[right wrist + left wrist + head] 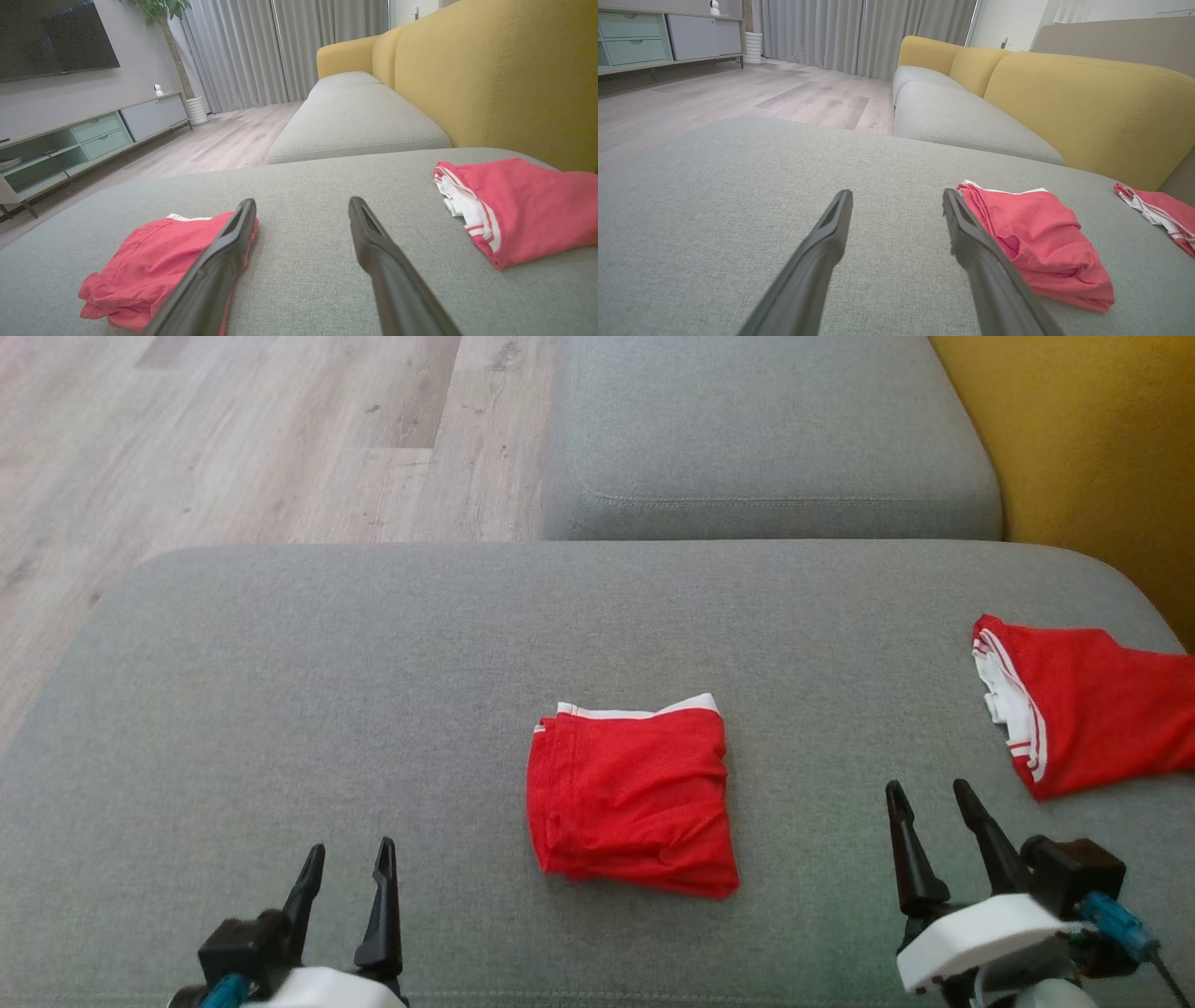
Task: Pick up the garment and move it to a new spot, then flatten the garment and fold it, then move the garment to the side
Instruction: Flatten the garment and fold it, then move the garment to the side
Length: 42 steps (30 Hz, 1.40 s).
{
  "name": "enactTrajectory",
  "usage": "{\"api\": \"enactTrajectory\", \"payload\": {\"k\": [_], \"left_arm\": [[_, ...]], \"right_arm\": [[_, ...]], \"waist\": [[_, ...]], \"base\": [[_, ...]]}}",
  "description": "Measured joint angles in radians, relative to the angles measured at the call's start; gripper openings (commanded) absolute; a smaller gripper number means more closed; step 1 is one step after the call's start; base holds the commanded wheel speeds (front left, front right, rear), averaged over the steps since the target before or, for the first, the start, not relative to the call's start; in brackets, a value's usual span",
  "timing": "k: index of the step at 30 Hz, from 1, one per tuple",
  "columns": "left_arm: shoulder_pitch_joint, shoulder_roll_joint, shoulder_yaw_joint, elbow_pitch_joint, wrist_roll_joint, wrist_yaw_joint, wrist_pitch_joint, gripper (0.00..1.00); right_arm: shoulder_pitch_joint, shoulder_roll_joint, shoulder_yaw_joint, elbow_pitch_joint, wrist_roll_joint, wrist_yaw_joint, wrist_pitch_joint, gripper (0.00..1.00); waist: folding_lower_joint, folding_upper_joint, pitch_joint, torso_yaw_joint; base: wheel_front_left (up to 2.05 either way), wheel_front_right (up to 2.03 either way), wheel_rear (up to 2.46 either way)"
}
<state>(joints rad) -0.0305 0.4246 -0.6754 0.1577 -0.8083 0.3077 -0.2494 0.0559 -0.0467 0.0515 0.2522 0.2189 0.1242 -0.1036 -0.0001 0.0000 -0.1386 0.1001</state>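
Observation:
A red garment [630, 795] with a white band lies folded into a small square in the middle of the grey sofa cushion [280, 691]. It also lies to the right of the fingers in the left wrist view, garment [1041, 242], and to the left in the right wrist view, garment [149, 266]. My left gripper [350, 859] hovers open at the lower left, well clear of it. My right gripper [932, 793] stands open at the lower right, between the folded garment and a second red piece. Both grippers are empty.
A second red garment [1088, 719] with white stripes lies crumpled at the cushion's right edge, also second garment [514, 205]. A further grey seat [766, 439] and the yellow sofa back [1092, 439] lie beyond. Wooden floor [233, 429] runs to the left, with a TV cabinet [84, 135].

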Motion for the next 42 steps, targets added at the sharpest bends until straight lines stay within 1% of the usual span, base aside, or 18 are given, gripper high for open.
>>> {"api": "enactTrajectory", "payload": {"k": [6, 18, 23, 25, 28, 32, 36, 37, 39, 42], "left_arm": [[0.000, 0.004, 0.001, -0.001, 0.003, -0.001, 0.000, 1.00], [0.000, 0.007, 0.013, 0.000, 0.003, -0.001, 0.000, 1.00], [-0.001, 0.007, 0.015, -0.001, 0.009, -0.001, 0.000, 1.00], [-0.001, 0.006, 0.015, -0.003, 0.015, -0.001, 0.000, 1.00], [-0.004, 0.006, 0.016, -0.012, 0.020, -0.001, 0.000, 1.00], [-0.008, 0.006, 0.016, -0.031, 0.036, 0.000, 0.000, 1.00], [-0.021, 0.005, 0.013, -0.042, 0.044, 0.000, 0.000, 1.00], [-0.021, 0.005, 0.013, -0.042, 0.044, 0.000, 0.000, 1.00], [-0.032, 0.002, 0.011, -0.049, 0.044, 0.000, 0.000, 1.00], [-0.039, -0.004, 0.001, -0.052, 0.052, -0.001, 0.000, 1.00]], "right_arm": [[0.001, 0.000, -0.008, -0.025, 0.000, 0.000, 0.016, 1.00], [0.021, 0.001, -0.012, -0.031, 0.001, 0.000, 0.026, 1.00], [0.013, 0.001, -0.015, -0.017, -0.002, 0.000, 0.071, 1.00], [-0.005, 0.001, -0.012, -0.016, -0.010, 0.000, 0.095, 1.00], [-0.079, 0.001, -0.010, -0.012, -0.022, 0.000, 0.139, 1.00], [-0.205, 0.001, -0.005, 0.017, -0.020, 0.000, 0.243, 1.00], [-0.282, 0.000, -0.006, 0.110, -0.024, 0.000, 0.361, 1.00], [-0.282, 0.000, -0.006, 0.110, -0.024, 0.000, 0.361, 1.00], [-0.311, 0.000, -0.005, 0.175, -0.018, 0.000, 0.416, 1.00], [-0.346, 0.000, -0.022, 0.274, 0.000, 0.000, 0.462, 1.00]], "waist": [[0.0001, 0.0000, 0.001, 0.006], [0.0001, 0.0000, 0.006, 0.015], [0.0001, 0.0000, 0.015, 0.025], [0.0001, 0.0000, 0.021, 0.031], [0.0002, 0.0000, 0.031, 0.044], [0.0002, 0.0000, 0.045, 0.067], [0.0003, 0.0000, 0.060, 0.100], [0.0003, 0.0000, 0.060, 0.100], [0.0002, 0.0000, 0.068, 0.121], [0.0003, 0.0000, 0.079, 0.157]], "base": [[0.00, 0.00, 0.00], [0.00, 0.00, 0.00], [0.00, 0.00, 0.00], [0.00, 0.00, 0.00], [0.00, 0.00, 0.00], [0.00, 0.00, 0.00], [0.00, 0.00, 0.00], [0.00, 0.00, 0.00], [0.00, 0.00, 0.00], [0.00, 0.00, 0.00]]}}
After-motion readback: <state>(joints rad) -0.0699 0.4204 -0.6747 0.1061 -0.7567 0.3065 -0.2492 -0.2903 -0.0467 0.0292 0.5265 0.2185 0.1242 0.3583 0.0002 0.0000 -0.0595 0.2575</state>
